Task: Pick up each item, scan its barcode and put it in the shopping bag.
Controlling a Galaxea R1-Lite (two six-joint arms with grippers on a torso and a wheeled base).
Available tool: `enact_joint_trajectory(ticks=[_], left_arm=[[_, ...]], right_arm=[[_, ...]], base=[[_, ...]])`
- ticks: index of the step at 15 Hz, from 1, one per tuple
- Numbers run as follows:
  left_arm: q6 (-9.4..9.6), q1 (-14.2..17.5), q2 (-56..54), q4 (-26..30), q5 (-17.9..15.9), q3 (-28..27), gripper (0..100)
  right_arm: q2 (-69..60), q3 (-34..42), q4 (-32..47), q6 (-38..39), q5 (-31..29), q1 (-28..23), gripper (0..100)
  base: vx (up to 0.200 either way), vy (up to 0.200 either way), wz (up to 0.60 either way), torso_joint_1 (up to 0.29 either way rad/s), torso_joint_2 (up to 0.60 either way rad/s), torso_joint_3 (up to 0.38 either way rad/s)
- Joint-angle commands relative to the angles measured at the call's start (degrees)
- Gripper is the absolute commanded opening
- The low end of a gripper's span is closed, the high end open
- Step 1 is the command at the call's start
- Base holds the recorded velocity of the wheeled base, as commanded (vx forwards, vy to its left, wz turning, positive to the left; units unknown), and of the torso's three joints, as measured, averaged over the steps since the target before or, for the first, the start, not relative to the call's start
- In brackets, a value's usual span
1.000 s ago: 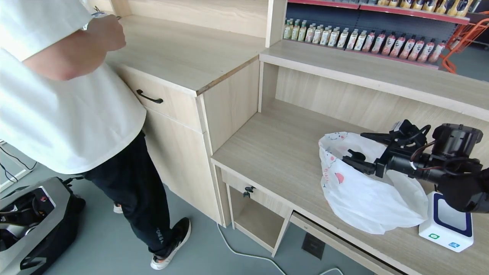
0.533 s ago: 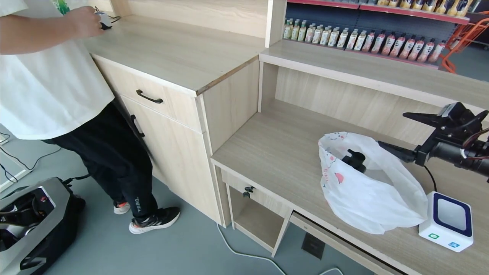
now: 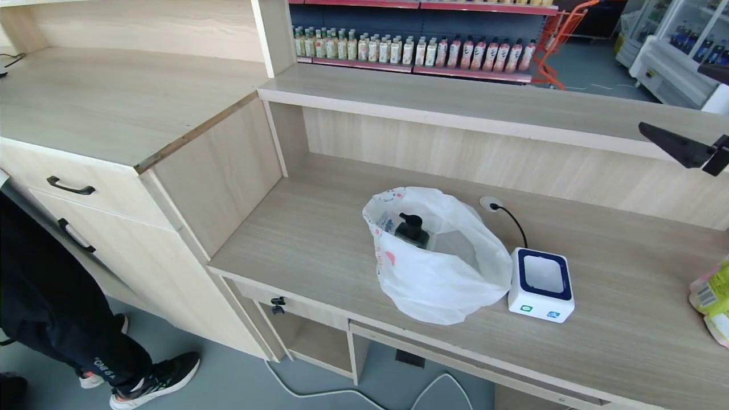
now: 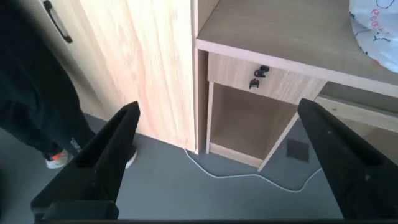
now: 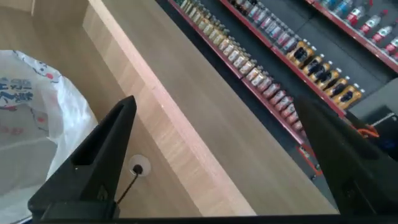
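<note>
Head view: a pale wooden desk (image 3: 319, 239) sits under a raised ledge (image 3: 455, 97). At its centre a white shopping bag (image 3: 438, 273) stands open, and inside it, near the rim at 11 o'clock, is a dark pump bottle (image 3: 411, 229). Just beside the bag at 3 o'clock sits a white scanner (image 3: 541, 285) with a blue-framed window. Its black cable (image 3: 515, 225) runs to a round port (image 3: 490, 203) at the bag's 1 o'clock. At the desk's far 3 o'clock edge lies a green and pink packet (image 3: 711, 299), well apart from the bag. At 12 o'clock, beyond the ledge, a shelf of bottles (image 3: 410, 50) runs across.

Left wrist view: the left gripper (image 4: 217, 168) hangs with jaws spread wide and nothing between them, over grey floor in front of the desk. Beyond it are a keyed drawer (image 4: 258, 74), an open cubby, a white cord (image 4: 249, 173) on the floor, and the bag's edge (image 4: 376, 28).

Right wrist view: the right gripper (image 5: 217, 162) is also wide apart and unloaded, above the ledge (image 5: 186, 124). The bag (image 5: 31, 112) and port (image 5: 138, 168) lie below, with the bottles (image 5: 261, 62) beyond.
</note>
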Motion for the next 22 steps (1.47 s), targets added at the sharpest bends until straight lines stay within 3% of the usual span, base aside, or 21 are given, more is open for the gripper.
enact_joint_trajectory(ticks=[1, 5, 9, 14, 19, 22], left_arm=[[0.00, 0.04, 0.02, 0.01, -0.02, 0.00, 100], [0.00, 0.04, 0.02, 0.01, -0.02, 0.00, 100], [0.00, 0.04, 0.02, 0.01, -0.02, 0.00, 100], [0.00, 0.04, 0.02, 0.01, -0.02, 0.00, 100], [0.00, 0.04, 0.02, 0.01, -0.02, 0.00, 100], [0.00, 0.04, 0.02, 0.01, -0.02, 0.00, 100]], right_arm=[[-4.24, 1.53, 0.16, -0.16, -0.15, -4.28, 100], [-5.38, 8.13, 2.88, -0.25, -0.15, -11.75, 100], [-3.54, 9.18, 12.20, 0.63, -4.90, -12.28, 100], [-4.50, 10.67, 17.38, 13.29, -5.25, -12.81, 100], [-8.11, 14.37, 23.01, 11.35, -5.86, -14.56, 100], [-1.78, 13.84, 24.42, 2.04, -5.86, -17.20, 100]], base=[[0.000, 0.000, -0.60, -0.002, 0.00, 0.002], [0.000, 0.000, -0.60, 0.005, 0.00, 0.000], [0.000, 0.000, -0.30, 0.001, 0.00, 0.001], [0.000, 0.000, 0.00, 0.000, 0.00, 0.000], [0.000, 0.000, 0.00, 0.000, 0.00, 0.000], [0.000, 0.000, 0.00, 0.000, 0.00, 0.000]])
